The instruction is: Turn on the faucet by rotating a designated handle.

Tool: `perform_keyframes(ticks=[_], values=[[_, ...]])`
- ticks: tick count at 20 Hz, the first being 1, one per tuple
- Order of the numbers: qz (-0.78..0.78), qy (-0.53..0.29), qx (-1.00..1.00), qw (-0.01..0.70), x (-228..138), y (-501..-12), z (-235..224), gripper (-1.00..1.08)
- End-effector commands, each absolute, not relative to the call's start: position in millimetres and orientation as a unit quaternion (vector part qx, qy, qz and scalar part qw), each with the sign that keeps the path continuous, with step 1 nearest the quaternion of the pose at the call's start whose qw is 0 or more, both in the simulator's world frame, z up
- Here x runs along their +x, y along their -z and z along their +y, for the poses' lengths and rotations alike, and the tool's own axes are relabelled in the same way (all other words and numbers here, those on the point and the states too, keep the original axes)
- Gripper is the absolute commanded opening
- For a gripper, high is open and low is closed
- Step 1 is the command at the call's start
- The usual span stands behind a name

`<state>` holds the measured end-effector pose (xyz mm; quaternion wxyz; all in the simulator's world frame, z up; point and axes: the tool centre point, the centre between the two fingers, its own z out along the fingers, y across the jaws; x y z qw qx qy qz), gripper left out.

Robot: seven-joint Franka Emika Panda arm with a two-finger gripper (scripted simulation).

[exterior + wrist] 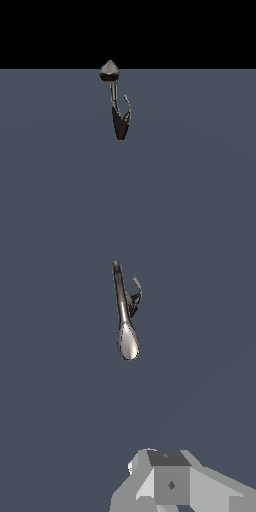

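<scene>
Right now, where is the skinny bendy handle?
In the exterior view, the handle curves up on the faucet's right side, beside the stem and below the grey cap.

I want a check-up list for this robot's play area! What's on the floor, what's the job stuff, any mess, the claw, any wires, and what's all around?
Surface: plain slate-grey floor, bare apart from the fixture.
Job's things: small dark metallic faucet with grey cone-shaped cap, thin stem and black tapered body; thin curved grey wire-like handle on the exterior view's right of the stem, untouched.
Clutter: nothing seen.
Grippers: light grey blocky gripper shows only in the wrist view, well apart from the faucet; fingertips out of frame, so open or shut cannot be told.
Cables: nothing seen.
Surroundings: black void beyond the floor.
</scene>
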<state>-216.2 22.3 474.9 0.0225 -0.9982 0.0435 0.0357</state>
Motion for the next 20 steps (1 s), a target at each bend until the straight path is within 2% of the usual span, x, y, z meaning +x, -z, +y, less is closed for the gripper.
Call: perform_keyframes(ticks=[1,20], values=[[0.063,-0.042,-0.997,0.035,-202.7,-472.2,25.1,-1.0],[0.272,-0.116,-0.944,0.148,-63.0,-414.3,39.1,-1.0]])
